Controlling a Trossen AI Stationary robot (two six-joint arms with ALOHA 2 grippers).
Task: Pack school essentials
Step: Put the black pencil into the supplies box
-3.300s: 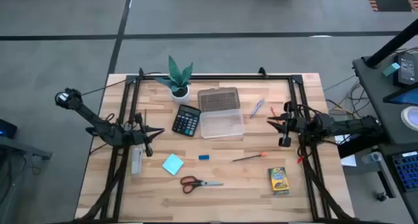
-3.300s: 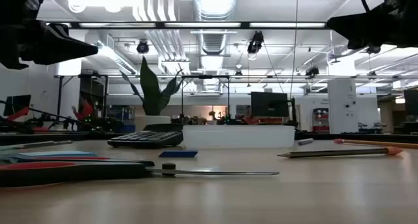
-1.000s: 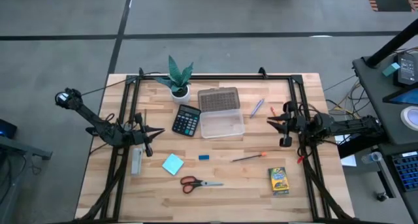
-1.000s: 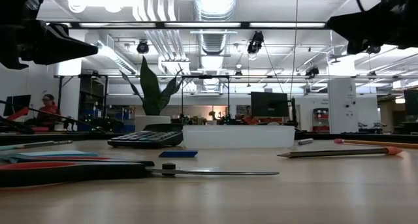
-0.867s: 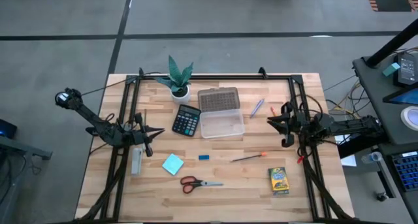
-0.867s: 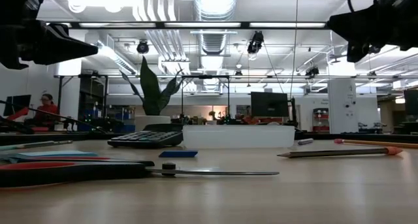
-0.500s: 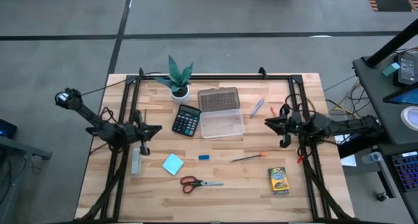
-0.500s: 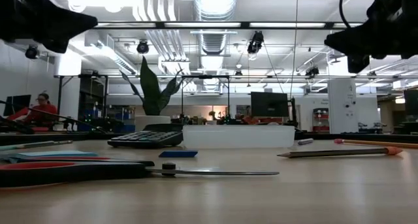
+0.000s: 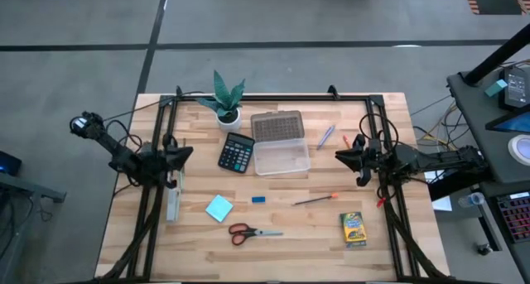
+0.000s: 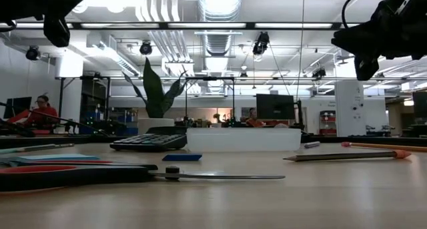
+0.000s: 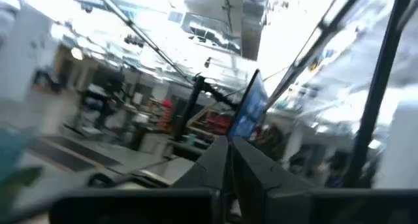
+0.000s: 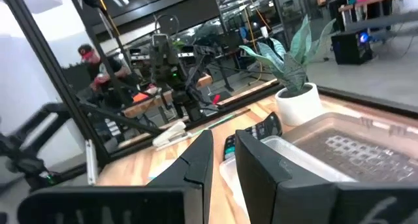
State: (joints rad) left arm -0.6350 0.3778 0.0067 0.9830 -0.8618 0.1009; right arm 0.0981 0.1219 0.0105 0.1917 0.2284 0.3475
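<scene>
The red-handled scissors [image 9: 252, 232] lie near the table's near edge. The light-blue note pad [image 9: 219, 208], the tiny blue eraser [image 9: 258, 199] and a pencil [image 9: 315, 199] lie in a row behind them. The yellow-green crayon box [image 9: 354, 228] lies near the right near corner, and pens [image 9: 325, 136] lie right of the grey lid. My left gripper [image 9: 184, 154] hovers shut over the table's left side, and its wrist view looks up at the ceiling. My right gripper [image 9: 339, 156] hovers over the right side, pointing left, its fingers [image 12: 199, 160] a narrow gap apart.
A clear plastic box [image 9: 281, 158] stands mid-table with its grey lid [image 9: 277, 126] behind it. A black calculator [image 9: 237, 151] and a potted plant [image 9: 225, 98] lie to its left. A pale stapler-like item [image 9: 173, 203] lies under the left arm. Black frame rails run along both sides.
My left gripper has risen, moved toward the far edge and tipped upward. My right gripper has dropped slightly. No object on the table has moved.
</scene>
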